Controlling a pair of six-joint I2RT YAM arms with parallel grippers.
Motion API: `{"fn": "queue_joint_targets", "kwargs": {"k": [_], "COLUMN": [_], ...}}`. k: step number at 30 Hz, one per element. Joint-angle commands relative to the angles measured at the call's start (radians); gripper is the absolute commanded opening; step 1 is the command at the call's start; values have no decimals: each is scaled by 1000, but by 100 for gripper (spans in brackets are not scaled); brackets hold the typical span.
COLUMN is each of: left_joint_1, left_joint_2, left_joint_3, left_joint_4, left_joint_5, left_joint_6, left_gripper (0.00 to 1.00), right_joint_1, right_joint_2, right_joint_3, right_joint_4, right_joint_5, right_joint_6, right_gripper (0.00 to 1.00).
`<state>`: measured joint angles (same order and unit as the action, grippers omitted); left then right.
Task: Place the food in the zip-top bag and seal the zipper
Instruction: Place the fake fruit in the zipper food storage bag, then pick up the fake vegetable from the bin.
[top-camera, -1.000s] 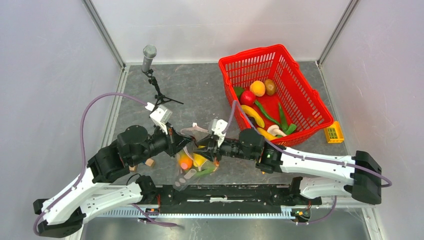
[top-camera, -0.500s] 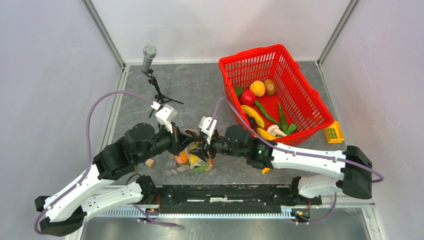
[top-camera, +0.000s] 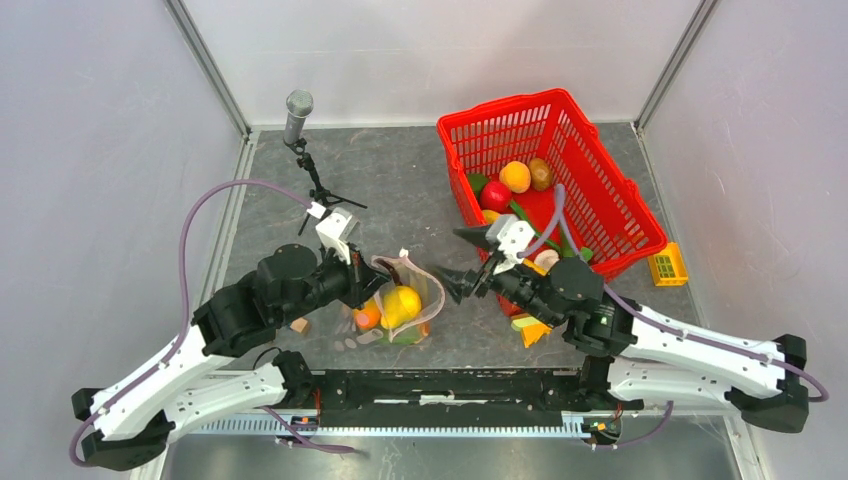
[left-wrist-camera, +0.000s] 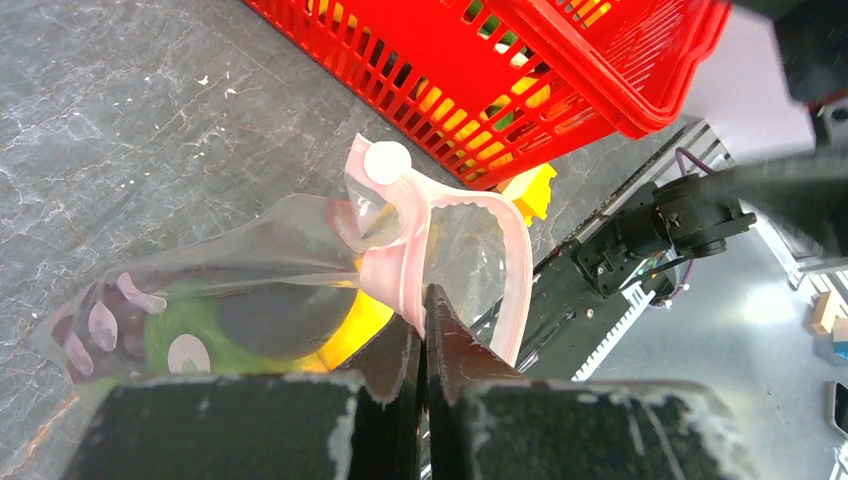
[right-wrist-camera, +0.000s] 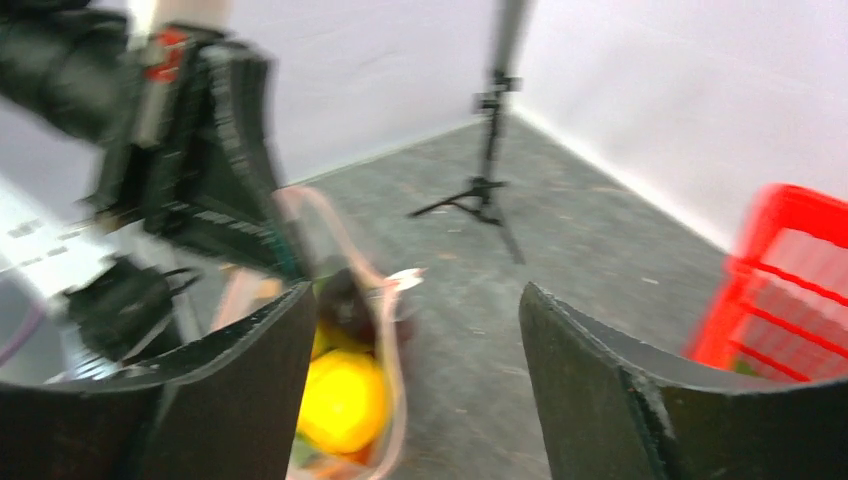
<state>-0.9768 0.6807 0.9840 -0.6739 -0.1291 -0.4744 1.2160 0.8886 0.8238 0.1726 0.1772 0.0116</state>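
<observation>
The zip-top bag (top-camera: 405, 305), clear with pink dots, hangs from my left gripper (top-camera: 366, 284), which is shut on its pink zipper (left-wrist-camera: 412, 268) at the mouth edge. Inside lie food pieces: a yellow one (top-camera: 402, 301), an orange one (top-camera: 368, 318) and a green one (left-wrist-camera: 175, 338). The bag's mouth gapes open toward the right. My right gripper (top-camera: 446, 252) is open and empty, just right of the mouth and apart from it. In the right wrist view, between the fingers (right-wrist-camera: 250, 380), the yellow piece (right-wrist-camera: 345, 400) shows behind the zipper (right-wrist-camera: 385, 300).
A red mesh basket (top-camera: 505, 108) at the back right holds more food: an orange (top-camera: 515, 176), an apple, a banana and green pods. A small yellow crate (top-camera: 667, 265) lies beside it. A microphone on a tripod (top-camera: 298, 105) stands at the back left. Blocks (top-camera: 528, 330) lie near the front.
My right gripper has drawn back from the bag's mouth to the right and now stands open. The bag is in about the same place, still held by my left gripper.
</observation>
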Motion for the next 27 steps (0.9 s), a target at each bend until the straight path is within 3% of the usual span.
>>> {"fn": "queue_joint_targets", "kwargs": {"k": [1,3,5,9,13,18,20,25,27], "left_joint_1": [0,1,0,0,0,0,-1,0,0], "left_joint_2": [11,4,-2,-7,-1,15,11,-9,-10], "left_joint_3": [20,11,4,4,11,21,13,-13,-12], "left_joint_4": [82,86,86,86,87,86,88,99,97], "left_joint_5": [2,1,2,5,5,13,16,19,18], "left_joint_6": [12,10,9,14,15,4,-4,-15,-14], "left_gripper": [5,5,5,5,5,5,5,5,5], "right_joint_1": [-4,-35,-121,-382,-558,-810,-865,-966,-968], "right_joint_2": [-41,-27,-5,44,104,259,352,464,504], "right_joint_3": [12,35,64,109,108,168,199,199,222], "right_joint_4": [-20,-40,-90,-191,-234,-370,-435,-377,-353], "right_joint_5": [461,628,652,523,402,-35,-122,-158,-80], "right_joint_6": [-111,-128,-125,-36,33,43,19,47,33], "right_gripper": [82,81,78,79,81,87,88,87,88]}}
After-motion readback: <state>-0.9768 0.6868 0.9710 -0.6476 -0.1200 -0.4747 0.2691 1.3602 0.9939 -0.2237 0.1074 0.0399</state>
